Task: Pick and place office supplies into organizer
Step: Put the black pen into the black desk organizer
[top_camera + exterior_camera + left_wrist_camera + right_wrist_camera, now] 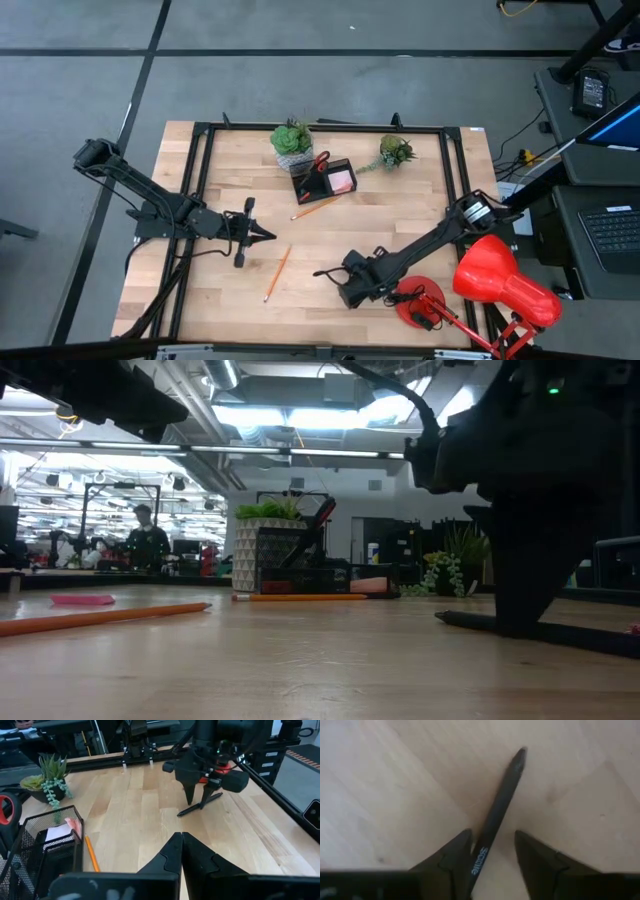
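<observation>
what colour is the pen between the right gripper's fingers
Black, with small white lettering on the pen; the right wrist view shows it best, lying between the open right gripper.

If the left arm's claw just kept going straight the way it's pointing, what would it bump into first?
Probably the right gripper, standing over the black pen. The left gripper, jaws shut, points across bare table toward them. Depth is hard to judge, so it might slip just past.

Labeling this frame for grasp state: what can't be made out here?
- Whether the right pincer touches the black plastic pen: right wrist view shows fingers straddling it, contact unclear.
- Black mesh organizer contents: too small in the high view, cut off in the left wrist view.
- Small erasers: not distinguishable anywhere.
</observation>
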`<act>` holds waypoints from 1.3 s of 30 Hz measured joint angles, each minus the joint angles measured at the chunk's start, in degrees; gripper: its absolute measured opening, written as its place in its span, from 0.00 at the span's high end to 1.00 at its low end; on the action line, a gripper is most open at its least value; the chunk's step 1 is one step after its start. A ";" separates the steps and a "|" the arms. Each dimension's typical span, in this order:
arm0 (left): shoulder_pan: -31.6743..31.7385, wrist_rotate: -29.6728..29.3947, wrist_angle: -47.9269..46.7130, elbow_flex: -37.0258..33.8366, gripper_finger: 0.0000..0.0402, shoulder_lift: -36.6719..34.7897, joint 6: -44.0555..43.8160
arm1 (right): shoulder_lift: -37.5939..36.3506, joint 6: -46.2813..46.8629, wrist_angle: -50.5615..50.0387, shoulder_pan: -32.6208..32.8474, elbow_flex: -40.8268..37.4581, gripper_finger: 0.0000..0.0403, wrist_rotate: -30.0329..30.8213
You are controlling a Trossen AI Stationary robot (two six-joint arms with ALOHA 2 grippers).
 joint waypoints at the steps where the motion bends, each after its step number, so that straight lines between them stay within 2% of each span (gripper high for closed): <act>1: 0.00 0.02 0.00 0.00 0.99 0.00 0.00 | 0.61 0.00 -0.31 0.00 0.10 0.62 0.12; 13: 0.00 0.02 -1.29 0.00 0.99 0.00 -0.02 | 2.60 2.95 -4.04 -0.09 1.33 0.63 0.33; 17: 0.00 -0.05 -1.29 0.00 0.99 0.00 -0.02 | 2.77 1.45 -4.13 -0.11 1.91 0.73 0.33; 22: 0.00 -0.06 -1.27 0.00 1.00 0.04 -0.12 | 2.84 -0.40 -4.11 -0.13 2.09 0.92 0.49; 24: 0.02 -0.07 -1.27 0.00 1.00 0.04 -0.18 | 2.84 -0.55 -4.15 -0.11 2.09 0.96 0.86; 29: 0.00 -0.09 -1.27 0.00 0.99 0.04 -0.22 | 2.84 -0.71 -4.24 -0.11 2.07 0.93 0.99; 33: 0.00 -0.09 -1.27 0.00 0.99 0.04 -0.17 | 2.97 -4.08 -4.95 -0.14 2.86 0.96 1.28; 39: 0.02 -0.11 -1.22 0.00 0.98 0.04 -0.20 | 3.76 -8.32 -8.60 -0.17 7.57 0.96 5.70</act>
